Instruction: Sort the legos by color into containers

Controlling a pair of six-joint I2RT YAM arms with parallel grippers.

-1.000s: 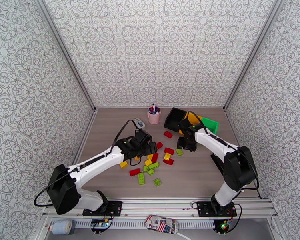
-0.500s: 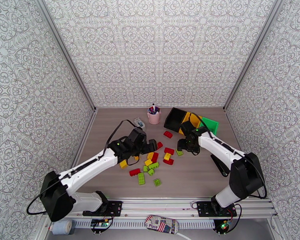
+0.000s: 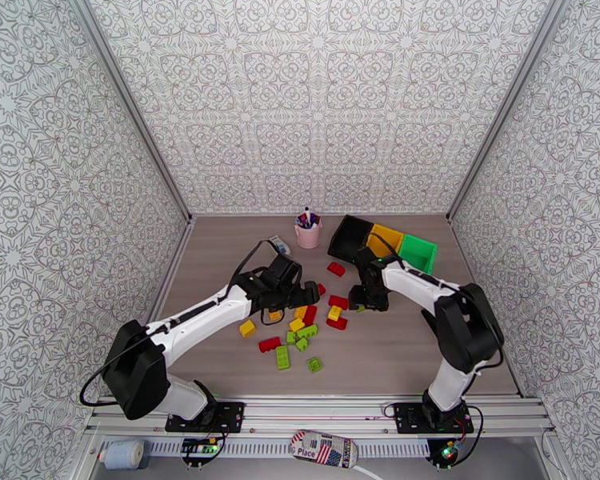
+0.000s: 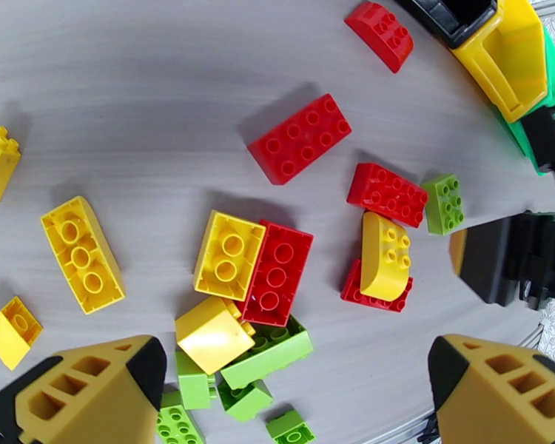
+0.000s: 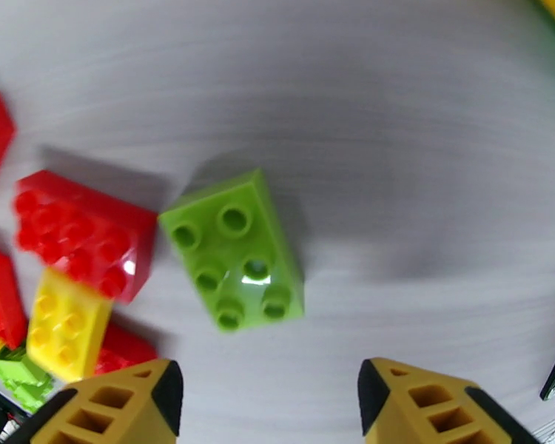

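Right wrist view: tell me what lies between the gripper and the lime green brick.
In the right wrist view, only bare table separates the open right gripper from the lime green brick ahead of it.

Lime green brick (image 5: pixel 233 249): 2x3, studs up, flat on table, skewed. Sits just ahead of right gripper (image 5: pixel 270 394), roughly in line with finger gap, untouched.
Red brick (image 5: pixel 81 234) and yellow brick (image 5: pixel 66 331): studs up, just left of the lime one.
Main pile ahead of left gripper (image 4: pixel 292 364): yellow cube (image 4: pixel 212 333) on top of green pieces (image 4: pixel 266 357), nearest the gap. Past it, red 2x3 (image 4: pixel 277 274) touching yellow 2x2 (image 4: pixel 229 254), both undersides up.
Containers (image 3: pixel 384 238): black, yellow, green, joined in angled row, beyond right gripper, not touching it.
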